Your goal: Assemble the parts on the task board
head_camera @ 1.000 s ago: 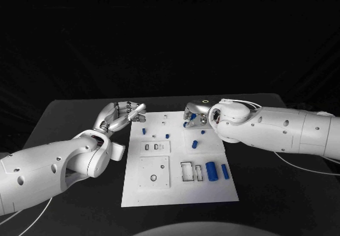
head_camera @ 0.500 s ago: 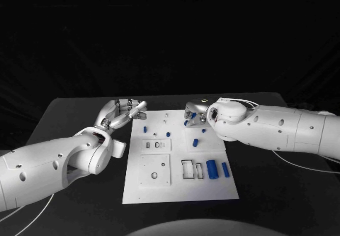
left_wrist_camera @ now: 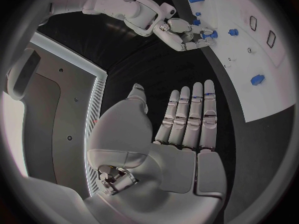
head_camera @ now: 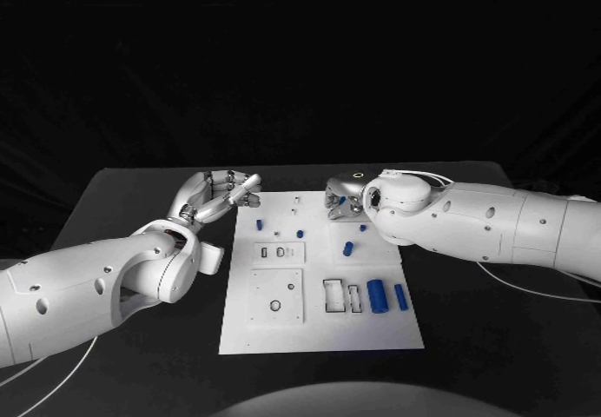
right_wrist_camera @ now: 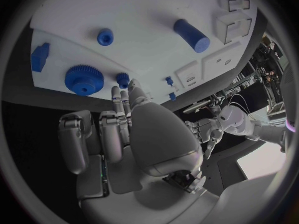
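Left hand (head_camera: pixel 220 195) over the black table (head_camera: pixel 125 200), just off the board's far left corner, fingers straight and side by side, thumb apart, nothing held; same flat palm in left wrist view (left_wrist_camera: pixel 181 129). White board (head_camera: pixel 313 334) mid-table, lying flat. Small blue parts on its far half: one near the left edge (head_camera: pixel 258 224), one beside it (head_camera: pixel 300 234), short cylinder (head_camera: pixel 347 248) further right. Two blue cylinders (head_camera: pixel 377 291) lying beside empty rectangular slots near the right edge. Right hand (head_camera: pixel 345 201) above the board's far right corner, fingers curled in; fingertips just beside a small blue gear (right_wrist_camera: pixel 122 79), a big blue gear (right_wrist_camera: pixel 84 79) near it; cannot tell whether anything is pinched.
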Motion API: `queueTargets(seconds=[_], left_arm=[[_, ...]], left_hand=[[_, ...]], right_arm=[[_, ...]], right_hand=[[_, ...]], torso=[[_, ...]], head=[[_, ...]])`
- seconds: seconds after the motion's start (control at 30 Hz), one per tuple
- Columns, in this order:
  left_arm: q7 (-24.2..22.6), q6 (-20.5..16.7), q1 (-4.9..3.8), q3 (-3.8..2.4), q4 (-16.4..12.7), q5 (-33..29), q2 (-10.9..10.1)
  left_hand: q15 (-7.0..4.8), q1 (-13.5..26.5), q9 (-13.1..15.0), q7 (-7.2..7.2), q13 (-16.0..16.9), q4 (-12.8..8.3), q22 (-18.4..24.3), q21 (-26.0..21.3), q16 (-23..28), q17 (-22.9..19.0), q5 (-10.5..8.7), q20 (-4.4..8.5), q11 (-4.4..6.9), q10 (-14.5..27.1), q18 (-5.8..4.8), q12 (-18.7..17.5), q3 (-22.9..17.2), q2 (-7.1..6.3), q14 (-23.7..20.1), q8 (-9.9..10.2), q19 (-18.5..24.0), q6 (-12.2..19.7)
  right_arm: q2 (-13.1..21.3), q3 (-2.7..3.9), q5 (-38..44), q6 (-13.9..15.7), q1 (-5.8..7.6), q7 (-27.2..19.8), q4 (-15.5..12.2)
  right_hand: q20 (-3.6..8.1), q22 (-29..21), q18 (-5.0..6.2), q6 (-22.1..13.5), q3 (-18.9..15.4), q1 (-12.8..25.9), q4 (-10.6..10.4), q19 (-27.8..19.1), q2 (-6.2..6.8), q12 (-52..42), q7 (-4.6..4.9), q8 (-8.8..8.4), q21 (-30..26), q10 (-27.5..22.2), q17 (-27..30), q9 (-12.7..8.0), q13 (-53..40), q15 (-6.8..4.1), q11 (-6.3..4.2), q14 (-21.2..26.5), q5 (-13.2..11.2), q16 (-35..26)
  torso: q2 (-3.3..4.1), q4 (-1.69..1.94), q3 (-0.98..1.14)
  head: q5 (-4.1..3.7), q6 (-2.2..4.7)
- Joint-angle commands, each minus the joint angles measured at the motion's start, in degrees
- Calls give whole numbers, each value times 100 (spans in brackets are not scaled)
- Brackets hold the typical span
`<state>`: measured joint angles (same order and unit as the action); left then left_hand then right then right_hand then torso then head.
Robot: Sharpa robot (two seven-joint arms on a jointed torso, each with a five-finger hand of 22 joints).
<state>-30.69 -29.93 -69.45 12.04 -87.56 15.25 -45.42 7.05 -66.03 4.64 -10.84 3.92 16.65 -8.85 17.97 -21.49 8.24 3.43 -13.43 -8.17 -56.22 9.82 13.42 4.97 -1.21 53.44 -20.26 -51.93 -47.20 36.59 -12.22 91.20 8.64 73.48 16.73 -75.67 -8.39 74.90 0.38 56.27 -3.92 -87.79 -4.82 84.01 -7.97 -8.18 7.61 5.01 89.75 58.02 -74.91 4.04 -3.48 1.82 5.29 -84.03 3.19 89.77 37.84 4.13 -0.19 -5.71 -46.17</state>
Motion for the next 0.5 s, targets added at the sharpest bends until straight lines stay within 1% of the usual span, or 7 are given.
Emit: queueTargets(seconds=[0.03, 0.13, 0.33, 0.4, 0.5], left_arm=[[-56, 6, -8, -6, -14, 28, 3], [-58, 6, -8, -10, -12, 28, 2], [-58, -1, -8, -14, -16, 28, -16], [-58, -4, -9, -15, -15, 28, -19], [-59, -3, -9, -16, -14, 28, -21]], left_hand=[[-10, -2, 6, 10, 7, 11, 5, -19, 28, 5, 0, -1, -6, -26, 61, -21, 31, 71, -39, 18, 51, -42], [-10, -3, 7, 10, 7, 11, 6, -20, 29, 6, 1, -2, -6, -26, 61, -21, 32, 72, -41, 21, 52, -44], [-9, -4, 7, 10, 7, 11, 8, -22, 32, 8, 2, -3, -6, -27, 61, -22, 35, 76, -46, 27, 56, -48], [-9, -4, 7, 10, 7, 11, 8, -22, 32, 8, 2, -3, -6, -27, 61, -22, 35, 76, -46, 27, 56, -48], [-8, -6, 8, 10, 7, 11, 10, -24, 34, 10, 3, -4, -6, -28, 61, -23, 38, 80, -52, 34, 60, -52]], right_arm=[[-44, 1, 56, -280, -10, 92, 60], [-68, 1, 54, -311, -20, 111, 102], [-99, 1, 52, -372, -36, 163, 154], [-106, 1, 50, -404, -38, 183, 160], [-114, 1, 47, -430, -43, 224, 153]], right_hand=[[46, 1510, -38, 57, 37, -53, 1, 599, 3, 21, 6, -20, 25, 47, -1509, 4, -4, -41, -9, -597, -28, 23], [48, 1510, -38, 62, 40, -55, 0, 599, 5, 24, 4, -21, 25, 56, -1509, 4, -4, -43, -11, -597, -28, 23], [56, 1510, -38, 80, 50, -57, -7, 599, 15, 38, 0, -25, 25, 100, -1509, 4, -4, -51, -18, -597, -29, 23], [59, 1510, -38, 88, 52, -54, -11, 599, 22, 44, 0, -27, 25, 116, -1509, 4, -3, -54, -20, -597, -30, 23], [62, 1510, -38, 93, 52, -51, -15, 599, 31, 50, 0, -30, 25, 133, -1509, 3, -3, -56, -22, -597, -30, 23]], torso=[[-5, 5, -7], [-13, 10, -10], [-19, 2, -9], [-20, 9, -10], [-26, 9, -8]], head=[[-30, -24], [-36, -33], [-12, -46], [-18, -57], [-23, -51]])
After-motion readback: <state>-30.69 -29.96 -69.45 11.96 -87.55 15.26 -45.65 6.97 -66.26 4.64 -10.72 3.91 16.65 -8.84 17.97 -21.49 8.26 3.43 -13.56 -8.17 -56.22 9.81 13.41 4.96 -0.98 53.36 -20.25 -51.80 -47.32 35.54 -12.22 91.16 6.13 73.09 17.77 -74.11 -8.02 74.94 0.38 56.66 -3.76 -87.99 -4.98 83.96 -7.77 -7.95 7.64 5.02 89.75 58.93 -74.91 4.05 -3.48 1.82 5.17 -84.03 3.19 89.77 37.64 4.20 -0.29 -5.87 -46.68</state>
